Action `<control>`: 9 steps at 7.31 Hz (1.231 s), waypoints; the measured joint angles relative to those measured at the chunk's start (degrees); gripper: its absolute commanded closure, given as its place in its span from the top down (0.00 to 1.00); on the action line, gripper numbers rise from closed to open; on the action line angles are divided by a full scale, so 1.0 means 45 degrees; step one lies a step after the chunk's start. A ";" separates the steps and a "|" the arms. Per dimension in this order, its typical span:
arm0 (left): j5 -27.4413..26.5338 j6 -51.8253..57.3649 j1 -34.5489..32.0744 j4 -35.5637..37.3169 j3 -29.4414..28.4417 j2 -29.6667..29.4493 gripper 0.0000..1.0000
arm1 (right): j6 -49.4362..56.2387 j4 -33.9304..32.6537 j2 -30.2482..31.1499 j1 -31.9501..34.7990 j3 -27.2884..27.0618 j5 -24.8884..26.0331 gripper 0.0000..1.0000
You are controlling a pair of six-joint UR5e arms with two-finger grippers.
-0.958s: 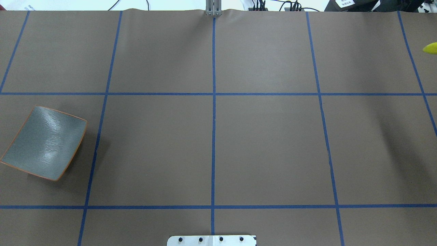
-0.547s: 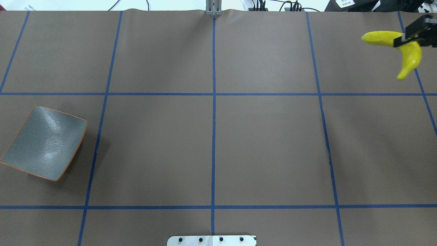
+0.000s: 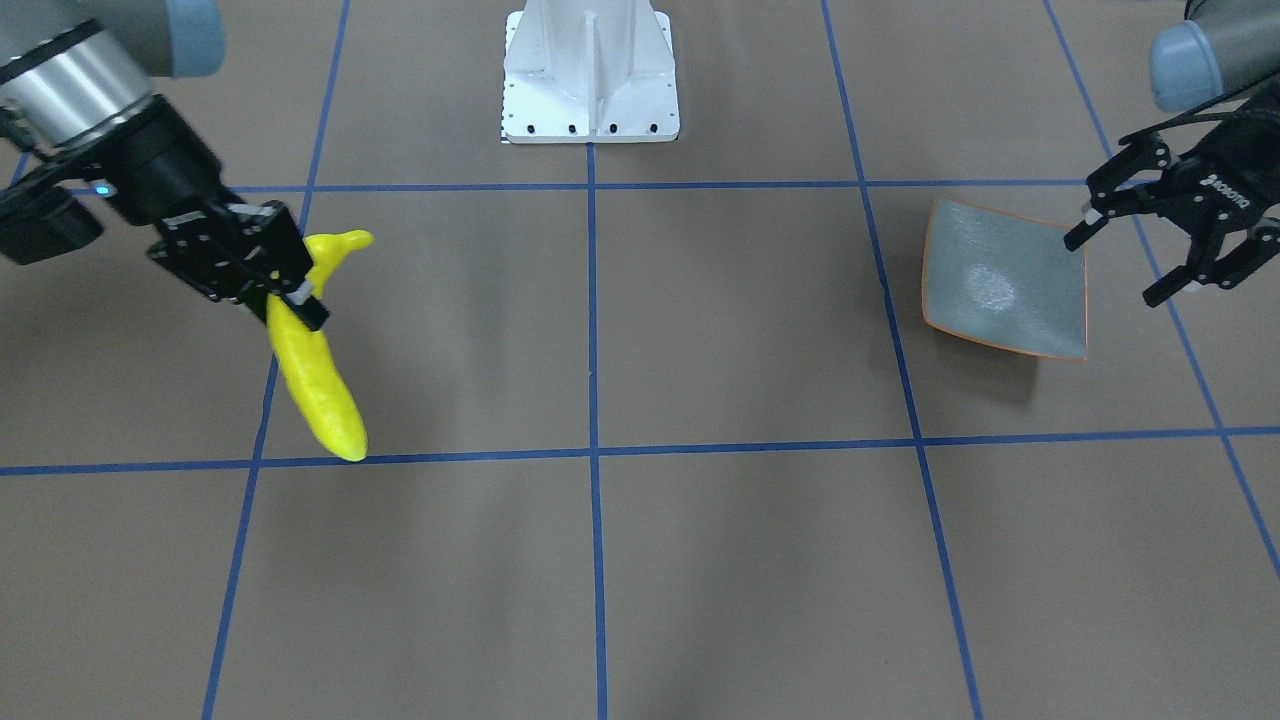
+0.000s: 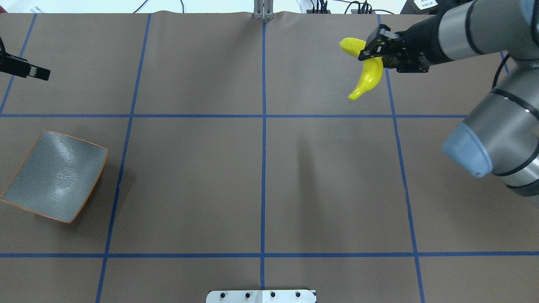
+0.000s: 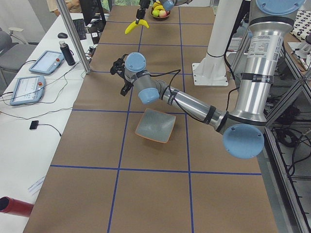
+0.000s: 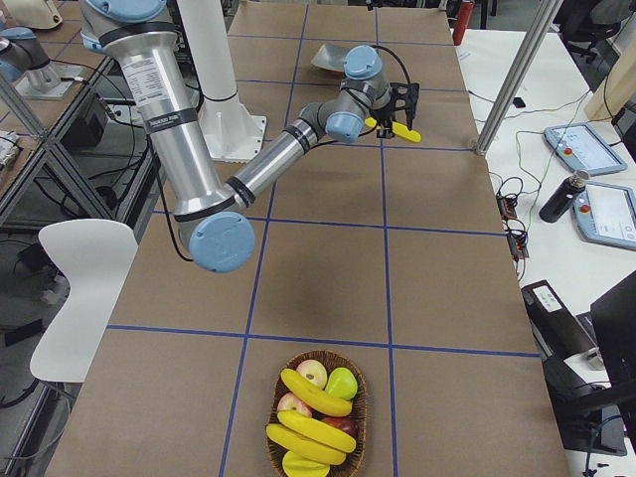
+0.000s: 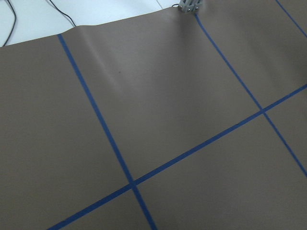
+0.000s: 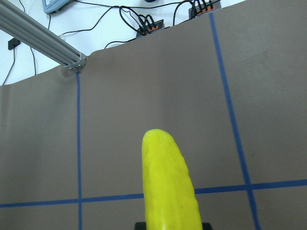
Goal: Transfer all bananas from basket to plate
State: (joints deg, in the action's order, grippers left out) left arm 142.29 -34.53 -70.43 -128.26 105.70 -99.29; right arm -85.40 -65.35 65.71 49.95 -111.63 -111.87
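My right gripper (image 3: 292,292) is shut on a yellow banana (image 4: 367,80) and holds it in the air over the table's far right part; in the right wrist view the banana (image 8: 170,187) juts out ahead. The grey-blue plate (image 4: 54,174) with an orange rim lies at the near left with nothing on it. My left gripper (image 3: 1112,270) hangs open just beside the plate (image 3: 1000,290), nothing between its fingers. The basket (image 6: 360,393), at the table's right end, holds more bananas (image 6: 313,393) among other fruit.
The white robot base (image 3: 590,70) stands at the table's near middle edge. An aluminium post (image 4: 263,10) rises at the far edge. Cables and tablets (image 6: 571,149) lie beyond the far side. Blue tape lines cross the brown table cover.
The right arm has swung in from the right edge, carrying the banana leftwards over the table. A finger of the left gripper has come into the overhead view at the left edge.
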 measured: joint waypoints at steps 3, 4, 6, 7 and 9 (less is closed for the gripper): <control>-0.0003 -0.3416 0.1803 -0.0889 0.0022 -0.1520 1.00 | -0.2129 -0.0739 -0.1564 -0.2976 -0.0085 0.3679 0.00; -0.0012 -0.4102 0.2269 -0.0931 0.0022 -0.1998 1.00 | -0.2523 -0.1694 -0.2319 -0.3400 -0.0078 0.4073 0.00; -0.0057 -0.4598 0.3173 -0.0945 -0.0029 -0.2738 1.00 | -0.3256 -0.3140 -0.3505 -0.4069 0.0033 0.4668 0.00; -0.0070 -0.4646 0.3572 -0.0938 -0.0035 -0.2955 1.00 | -0.3494 -0.3376 -0.3845 -0.4319 0.0125 0.4872 0.00; -0.0017 -0.4661 0.4342 -0.1127 -0.0007 -0.3176 1.00 | -0.4011 -0.3536 -0.4421 -0.4575 0.0454 0.4999 0.00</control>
State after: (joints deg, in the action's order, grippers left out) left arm 142.21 -55.50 -50.89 -133.33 105.66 -113.58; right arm -103.45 -81.26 45.82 29.36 -109.58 -89.37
